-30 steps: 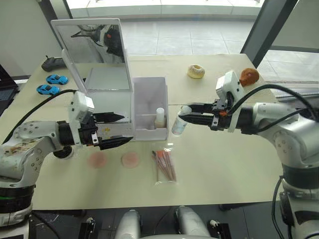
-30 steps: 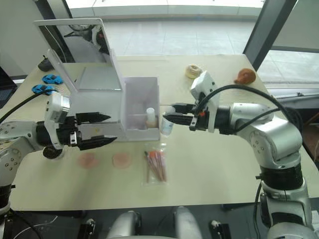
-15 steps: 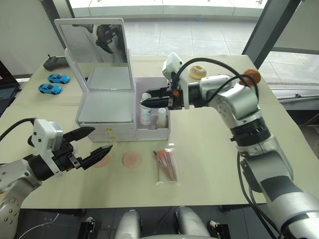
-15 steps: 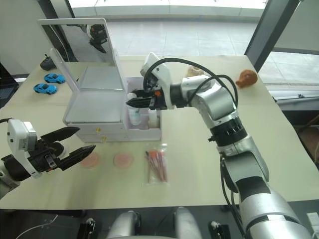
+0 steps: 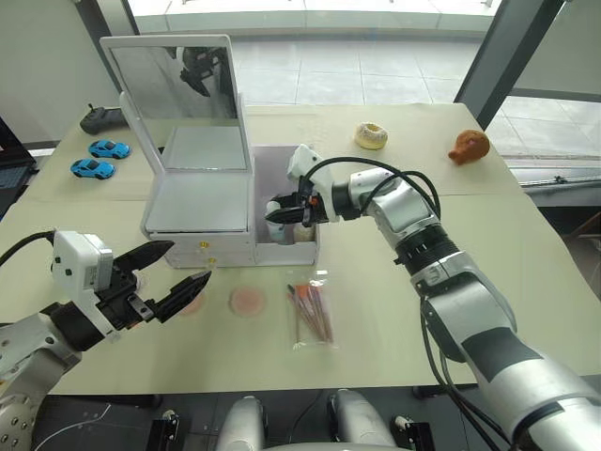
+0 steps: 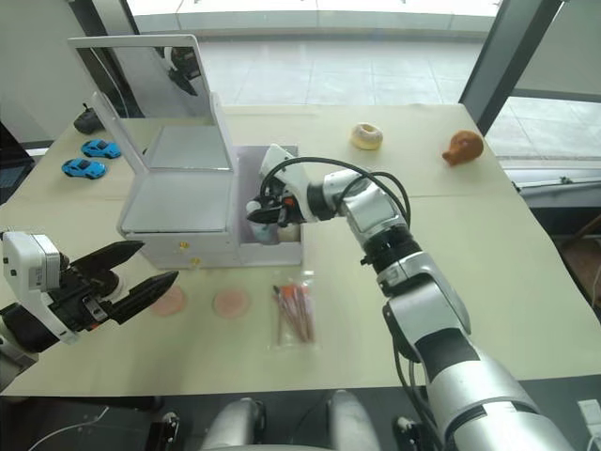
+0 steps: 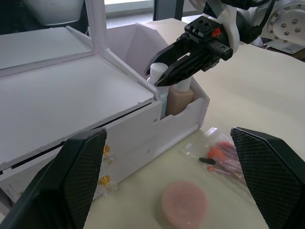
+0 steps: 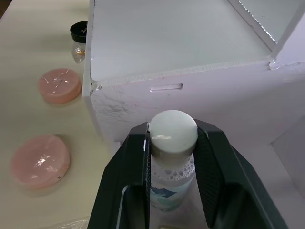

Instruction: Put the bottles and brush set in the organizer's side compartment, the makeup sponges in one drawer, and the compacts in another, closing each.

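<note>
the right gripper (image 8: 172,143) has its fingers pinched on the white cap of a clear bottle (image 8: 170,183), holding it upright inside the organizer's side compartment (image 5: 293,164), just beside a beige bottle (image 7: 180,98) that already stands there against the front wall. to do this step well, the bottle should probably go straight down until its base sits on the compartment floor before the fingers part, and the opening should be kept small so the neighbouring bottle is not knocked; lifting straight up afterwards looks the safest way out, given the tall mirror lid (image 5: 174,85) close by. the left gripper (image 5: 174,282) hovers with fingers spread wide near the two drawers (image 7: 102,167), touching nothing. two pink makeup sponges (image 5: 248,301) and the bagged brush set (image 5: 310,310) lie on the worktop (image 5: 394,329) just in front of the organizer. the worktop is pale and matt; toward its far edges lie two blue toy cars (image 5: 92,158), a doughnut (image 5: 370,135) and a brown toy (image 5: 469,147). beyond it are a tiled floor and dark window frames.
</note>
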